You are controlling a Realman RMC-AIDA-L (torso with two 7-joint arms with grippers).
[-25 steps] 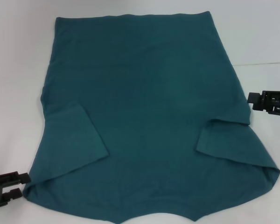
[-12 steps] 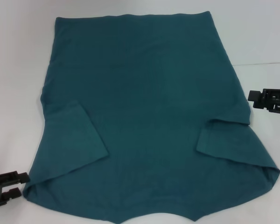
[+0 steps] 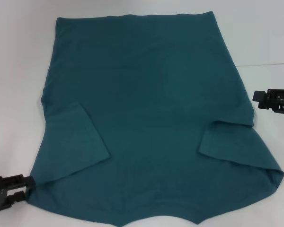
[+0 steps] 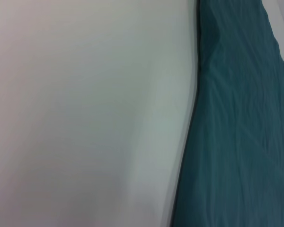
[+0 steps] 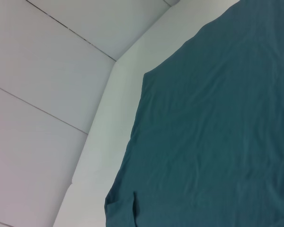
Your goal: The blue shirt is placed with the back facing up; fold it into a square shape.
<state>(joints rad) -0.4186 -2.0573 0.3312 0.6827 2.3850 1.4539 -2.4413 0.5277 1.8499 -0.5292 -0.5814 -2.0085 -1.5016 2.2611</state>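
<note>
Shirt: blue shirt flat, collar end cropped | my left gripper parted at its shoulder corner | my right gripper beside its edge, fingers indiscernible

surface: white table | on it: blue shirt, spread flat

blue shirt: 1 | folded-in sleeves: 2 | claws: 2, left claw, right claw

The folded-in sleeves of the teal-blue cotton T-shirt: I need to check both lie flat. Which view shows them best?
The head view: both sleeves of the teal-blue cotton T-shirt lie folded onto its body, one per side. The left wrist view shows only a wrinkled edge strip; the right wrist view shows a corner, sleeves unclear.
</note>
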